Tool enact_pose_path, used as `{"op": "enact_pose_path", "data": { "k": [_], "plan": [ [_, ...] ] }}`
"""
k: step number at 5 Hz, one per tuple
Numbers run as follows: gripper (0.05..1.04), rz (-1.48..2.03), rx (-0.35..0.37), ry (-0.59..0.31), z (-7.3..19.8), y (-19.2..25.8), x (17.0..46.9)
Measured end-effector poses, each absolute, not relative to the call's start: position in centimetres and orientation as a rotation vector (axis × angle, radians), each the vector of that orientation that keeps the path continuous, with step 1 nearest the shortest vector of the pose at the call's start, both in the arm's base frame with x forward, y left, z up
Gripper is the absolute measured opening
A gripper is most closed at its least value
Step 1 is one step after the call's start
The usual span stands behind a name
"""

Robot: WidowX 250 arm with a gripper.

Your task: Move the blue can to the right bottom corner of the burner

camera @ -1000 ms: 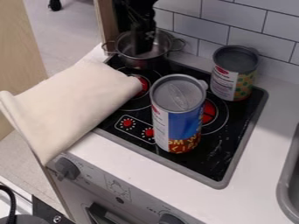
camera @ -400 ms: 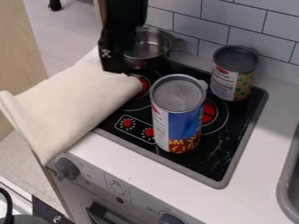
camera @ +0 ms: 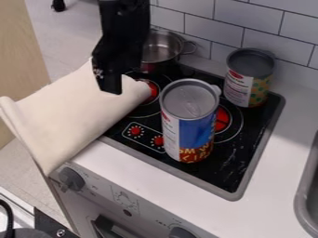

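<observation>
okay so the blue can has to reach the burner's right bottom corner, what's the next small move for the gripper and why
Probably ease the gripper across toward the blue can, high enough to clear its top. It hangs near the cream cloth, apart from the can, which stands upright on the stovetop, short of the corner nearest the camera.

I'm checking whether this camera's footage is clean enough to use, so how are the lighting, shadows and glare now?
In the camera view: soft, even light; a dim shadow across the white counter right of the stove; pale glints on the blue can's lid and the metal pot; the black gripper is so dark that little surface detail reads.
</observation>
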State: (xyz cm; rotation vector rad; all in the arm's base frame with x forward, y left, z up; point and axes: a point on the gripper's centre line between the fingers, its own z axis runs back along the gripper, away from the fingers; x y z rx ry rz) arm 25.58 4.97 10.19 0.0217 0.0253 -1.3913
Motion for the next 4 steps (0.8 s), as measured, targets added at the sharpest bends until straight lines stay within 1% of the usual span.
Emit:
{"op": "enact_pose_path", "data": {
  "k": [1,2,3,4],
  "plan": [
    [1.001,-1.463,0.017,-0.021,10.1,3.2,24.7],
    [1.001,-1.447,0.073,-0.051,9.8,1.4,25.4],
    [1.001,-1.411,0.114,-0.073,8.9,0.0,25.6],
    [1.001,-1.430,0.136,-0.076,8.8,-1.3,25.7]
  ]
}}
